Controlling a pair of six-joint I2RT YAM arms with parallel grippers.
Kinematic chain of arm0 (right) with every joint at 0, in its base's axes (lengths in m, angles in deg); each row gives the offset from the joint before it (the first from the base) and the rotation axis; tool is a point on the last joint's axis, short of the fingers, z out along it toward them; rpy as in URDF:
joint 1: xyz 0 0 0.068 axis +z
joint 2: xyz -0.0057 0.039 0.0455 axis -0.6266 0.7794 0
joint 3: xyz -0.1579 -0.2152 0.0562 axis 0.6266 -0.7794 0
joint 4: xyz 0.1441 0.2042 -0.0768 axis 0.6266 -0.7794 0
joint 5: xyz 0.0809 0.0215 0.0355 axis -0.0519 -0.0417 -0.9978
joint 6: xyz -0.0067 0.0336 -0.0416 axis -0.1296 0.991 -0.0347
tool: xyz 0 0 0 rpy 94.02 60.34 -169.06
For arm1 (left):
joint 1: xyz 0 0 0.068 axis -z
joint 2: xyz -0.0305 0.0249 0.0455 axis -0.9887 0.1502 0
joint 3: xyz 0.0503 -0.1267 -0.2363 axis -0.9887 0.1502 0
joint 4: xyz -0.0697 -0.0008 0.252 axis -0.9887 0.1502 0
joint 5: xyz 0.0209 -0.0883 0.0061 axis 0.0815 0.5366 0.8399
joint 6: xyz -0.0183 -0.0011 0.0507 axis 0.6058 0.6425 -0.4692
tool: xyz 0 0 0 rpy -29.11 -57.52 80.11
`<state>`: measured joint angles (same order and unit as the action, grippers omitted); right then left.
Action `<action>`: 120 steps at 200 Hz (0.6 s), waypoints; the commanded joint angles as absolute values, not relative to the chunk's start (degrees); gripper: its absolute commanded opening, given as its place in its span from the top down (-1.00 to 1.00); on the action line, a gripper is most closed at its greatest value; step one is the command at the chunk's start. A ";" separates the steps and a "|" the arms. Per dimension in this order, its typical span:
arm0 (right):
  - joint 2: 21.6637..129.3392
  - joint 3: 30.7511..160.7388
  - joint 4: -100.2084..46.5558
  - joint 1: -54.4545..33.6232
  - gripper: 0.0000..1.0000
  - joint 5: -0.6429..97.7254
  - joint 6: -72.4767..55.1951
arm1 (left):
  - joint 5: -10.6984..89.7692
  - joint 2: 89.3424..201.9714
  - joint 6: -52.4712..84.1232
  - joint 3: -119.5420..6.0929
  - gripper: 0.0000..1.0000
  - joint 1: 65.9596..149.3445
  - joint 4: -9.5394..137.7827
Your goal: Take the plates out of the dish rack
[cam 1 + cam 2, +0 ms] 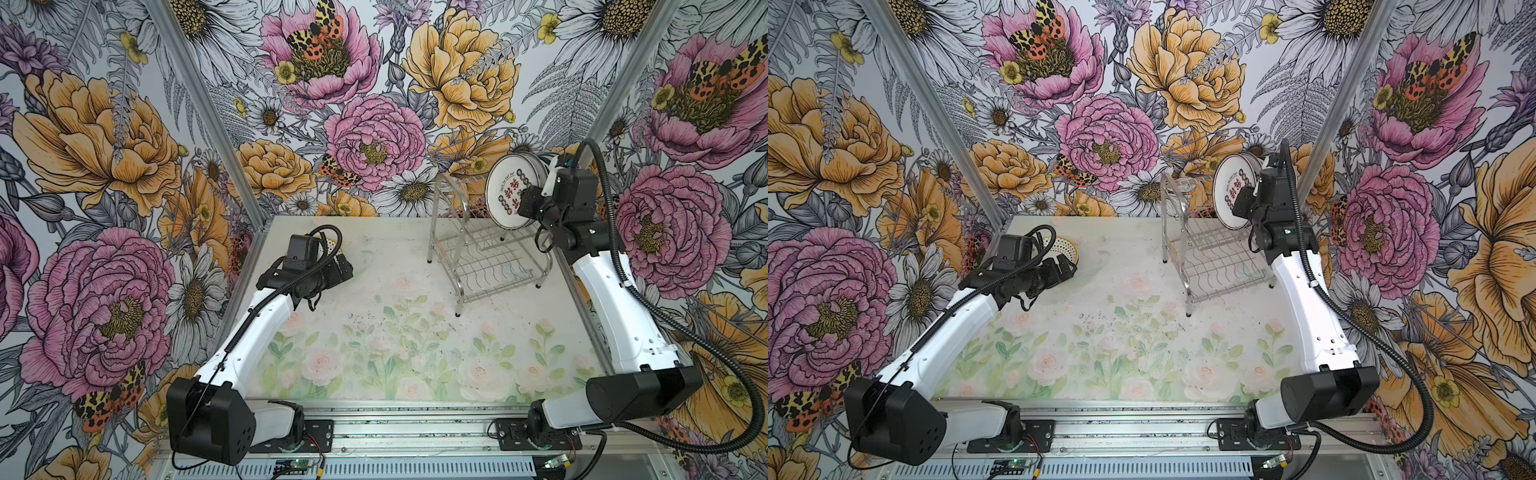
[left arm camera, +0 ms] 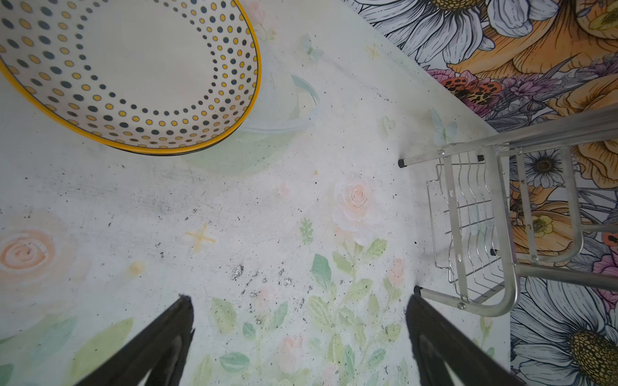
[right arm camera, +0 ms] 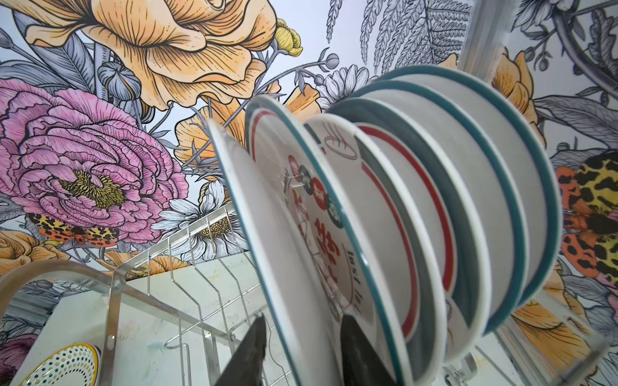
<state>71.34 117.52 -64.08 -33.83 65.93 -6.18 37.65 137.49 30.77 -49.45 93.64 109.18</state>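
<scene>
Right tool (image 3: 304, 317) has its jaws narrowed on either side of the lower rim of the front plate (image 1: 509, 193); whether they pinch it yet I cannot tell. The rim is probably the target because the plates (image 3: 468, 200) stand on edge, packed close at one end of the dish rack (image 1: 460, 266). Left tool (image 2: 299, 295) hangs wide open and empty over the tabletop (image 2: 234, 200), near the dotted plate (image 2: 133, 67), likely waiting to take the next one.
</scene>
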 commanded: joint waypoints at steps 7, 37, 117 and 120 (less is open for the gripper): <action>71.97 117.46 -62.00 -33.39 0.42 66.42 -8.71 | 39.27 137.61 31.12 -49.64 -0.98 94.03 107.53; 71.57 116.77 -61.16 -33.31 0.52 66.14 -9.33 | 38.84 137.34 31.10 -49.58 -0.98 94.10 107.37; 71.22 116.63 -60.56 -33.18 0.95 66.73 -11.39 | 37.95 139.50 31.92 -49.85 -0.98 95.03 107.41; 71.27 116.66 -60.55 -33.19 0.95 66.69 -11.40 | 37.85 139.53 31.96 -49.89 -0.97 95.05 107.34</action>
<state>71.51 116.73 -62.70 -33.91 69.34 -14.13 38.26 138.67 31.01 -49.45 94.23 108.77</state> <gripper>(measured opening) 0.089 0.987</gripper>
